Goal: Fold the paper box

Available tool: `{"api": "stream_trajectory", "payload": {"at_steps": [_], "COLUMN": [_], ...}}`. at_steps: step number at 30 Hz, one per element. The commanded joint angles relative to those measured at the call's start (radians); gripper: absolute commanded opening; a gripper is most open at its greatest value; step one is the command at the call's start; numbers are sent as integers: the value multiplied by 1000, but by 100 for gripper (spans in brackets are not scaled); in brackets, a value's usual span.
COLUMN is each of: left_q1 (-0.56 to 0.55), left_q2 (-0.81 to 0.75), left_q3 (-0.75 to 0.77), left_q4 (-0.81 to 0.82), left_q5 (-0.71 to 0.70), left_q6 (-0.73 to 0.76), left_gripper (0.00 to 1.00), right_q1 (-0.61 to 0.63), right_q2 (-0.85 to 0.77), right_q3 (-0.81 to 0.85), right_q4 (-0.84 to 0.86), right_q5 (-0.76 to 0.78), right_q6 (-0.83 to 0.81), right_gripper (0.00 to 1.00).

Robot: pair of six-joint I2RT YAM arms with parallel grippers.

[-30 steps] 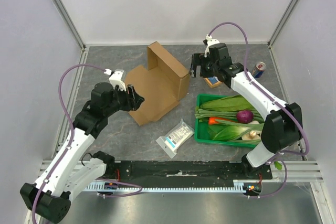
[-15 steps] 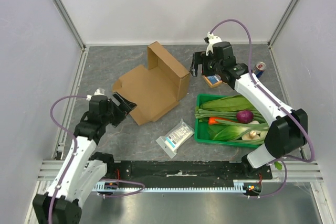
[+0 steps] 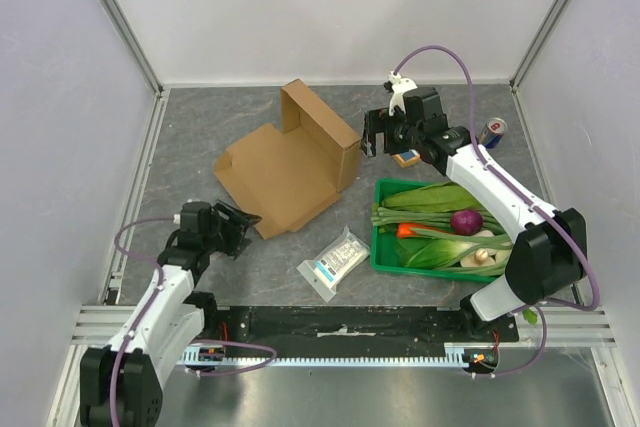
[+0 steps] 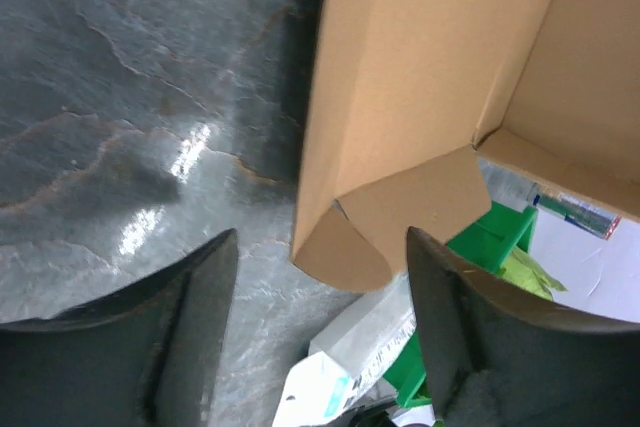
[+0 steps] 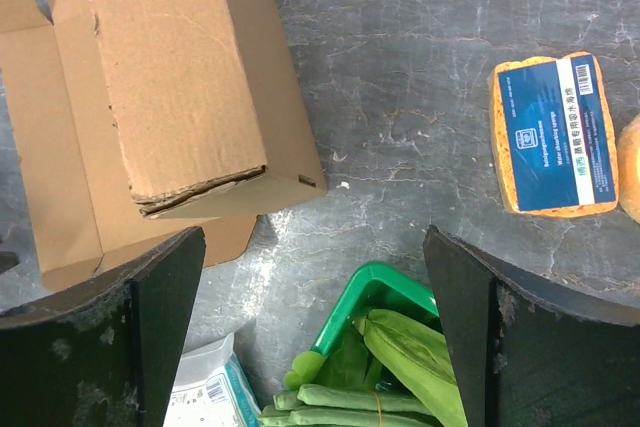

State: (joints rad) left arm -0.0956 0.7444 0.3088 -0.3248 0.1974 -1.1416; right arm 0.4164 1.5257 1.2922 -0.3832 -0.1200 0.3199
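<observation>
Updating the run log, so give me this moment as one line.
paper box: partly folded, one panel flat | left tool: open, empty, off box's near corner | right tool: open, empty, beside box's raised wall

We see our right gripper (image 5: 305, 242) spread wide over the grey table (image 5: 400, 47). The paper box (image 5: 170, 77) lies beyond one finger and a blue-labelled sponge (image 5: 553, 134) beyond the other. Between the fingers is a green crate (image 5: 375, 287) of leafy greens (image 5: 410, 347), with a white packet (image 5: 205, 387) beside it.
</observation>
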Motion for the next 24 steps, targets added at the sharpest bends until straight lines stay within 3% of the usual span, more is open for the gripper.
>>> {"api": "stream_trajectory", "payload": {"at_steps": [1,3,8,12,20,24], "left_q1": [7,7,7,7,8,8], "left_q2": [82,117,205,269,303,230], "left_q3": [-82,-103,-97,-91,-53,12], "left_q4": [283,395,501,579,589,488], "left_q5": [28,8,-53,-24,7,-13], "left_q6": [-122,-121,-60,-24,35,120], "left_gripper": [69,55,43,33,11,3], "right_q1": [5,7,5,5,-8,-30], "right_q2": [-38,-41,-24,10,154,261], "right_q3": [4,2,-10,28,171,258], "right_q4": [9,13,33,58,122,156], "right_q5": [-38,-40,-41,-43,-168,-294], "right_q6": [-22,-22,-24,-24,-8,5], "right_gripper": [98,98,98,98,98,95]}}
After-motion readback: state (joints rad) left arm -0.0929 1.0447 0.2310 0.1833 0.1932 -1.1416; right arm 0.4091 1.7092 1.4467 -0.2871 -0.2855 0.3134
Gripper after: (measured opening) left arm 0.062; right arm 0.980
